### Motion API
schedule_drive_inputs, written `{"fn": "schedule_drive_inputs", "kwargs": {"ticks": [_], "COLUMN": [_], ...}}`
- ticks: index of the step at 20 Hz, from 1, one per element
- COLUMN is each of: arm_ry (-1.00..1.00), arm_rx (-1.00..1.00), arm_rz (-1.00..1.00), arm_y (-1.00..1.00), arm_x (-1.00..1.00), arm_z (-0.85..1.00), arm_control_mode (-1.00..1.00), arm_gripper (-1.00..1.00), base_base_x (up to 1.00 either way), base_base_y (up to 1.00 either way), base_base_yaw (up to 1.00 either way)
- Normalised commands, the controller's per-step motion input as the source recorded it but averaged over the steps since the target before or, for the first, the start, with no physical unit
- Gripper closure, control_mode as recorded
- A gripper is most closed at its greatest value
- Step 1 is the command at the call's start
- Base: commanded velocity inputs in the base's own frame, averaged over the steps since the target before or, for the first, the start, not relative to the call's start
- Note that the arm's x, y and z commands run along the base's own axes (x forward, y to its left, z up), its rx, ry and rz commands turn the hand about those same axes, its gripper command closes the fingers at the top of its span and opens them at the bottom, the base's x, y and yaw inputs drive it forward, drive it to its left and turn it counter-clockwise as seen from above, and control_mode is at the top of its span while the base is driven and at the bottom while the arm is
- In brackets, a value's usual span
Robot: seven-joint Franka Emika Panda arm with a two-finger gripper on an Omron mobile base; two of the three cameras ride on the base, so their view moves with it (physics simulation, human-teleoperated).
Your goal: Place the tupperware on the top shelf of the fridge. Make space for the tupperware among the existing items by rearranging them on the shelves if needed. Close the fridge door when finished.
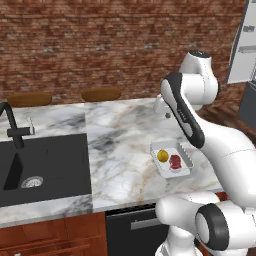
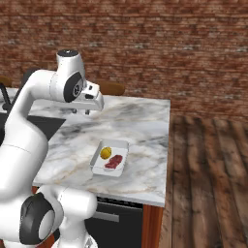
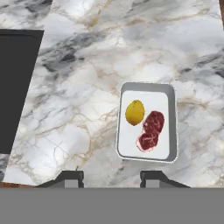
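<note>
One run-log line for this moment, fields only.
phase: approach | hand: open, above counter, empty | tupperware: on counter, untouched, holds lemon and meat | sink: beside

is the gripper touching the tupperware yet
Apart. In the right base view the gripper hangs over bare marble counter, well short of the tupperware; the hand view shows open counter between fingertips and tray.

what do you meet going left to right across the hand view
dark sink basin → bare marble countertop → yellow lemon → dark red meat piece, the last two both inside the tupperware
</note>
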Motion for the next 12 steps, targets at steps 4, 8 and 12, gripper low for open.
{"fn": "schedule_drive_inputs", "kwargs": {"ticks": [4, 8, 12], "arm_ry": [-0.04, 0.00, 0.00], "arm_rx": [0.00, 0.00, 0.00], "arm_rz": [-0.12, -0.27, -0.37], "arm_y": [-0.06, 0.00, 0.00], "arm_x": [-0.32, -0.45, -0.49], "arm_z": [-0.13, -0.56, -0.57], "arm_control_mode": [-1.00, -1.00, -1.00], "arm_gripper": [-1.00, -1.00, -1.00], "base_base_x": [0.00, 0.00, 0.00], "base_base_y": [0.00, 0.00, 0.00], "base_base_yaw": [0.00, 0.00, 0.00]}}
